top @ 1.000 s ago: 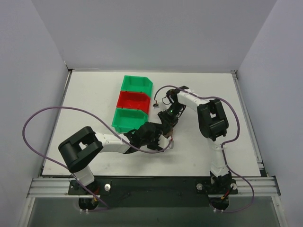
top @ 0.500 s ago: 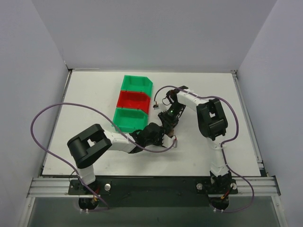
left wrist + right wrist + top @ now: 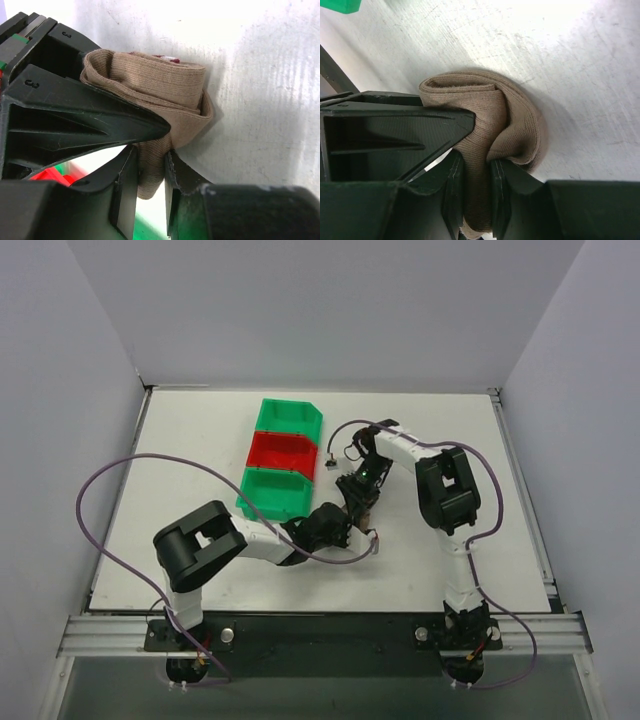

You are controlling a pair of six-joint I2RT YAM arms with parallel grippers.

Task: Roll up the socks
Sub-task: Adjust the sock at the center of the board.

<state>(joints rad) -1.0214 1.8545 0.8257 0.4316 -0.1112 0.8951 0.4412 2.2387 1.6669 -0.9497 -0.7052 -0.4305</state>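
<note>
The socks (image 3: 150, 85) form a tan knit bundle, folded over on itself, lying on the white table (image 3: 200, 460). A sliver of maroon cuff (image 3: 169, 59) peeks out at the far edge. In the left wrist view my left gripper (image 3: 151, 175) is shut on a fold of the fabric, both pads pressing it. The right wrist view shows the socks (image 3: 512, 120) pinched the same way by my right gripper (image 3: 477, 195). From above, the left gripper (image 3: 340, 527) and the right gripper (image 3: 358, 502) meet mid-table and hide the bundle.
Three small bins stand in a row just left of the grippers: green (image 3: 288, 420) at the back, red (image 3: 282, 453) in the middle, green (image 3: 275, 492) nearest. A purple cable (image 3: 110, 475) loops over the table's left side.
My left arm has swung right toward the right gripper, and its jaws have closed from wide open onto the sock. The right gripper has kept its grip and barely moved.
</note>
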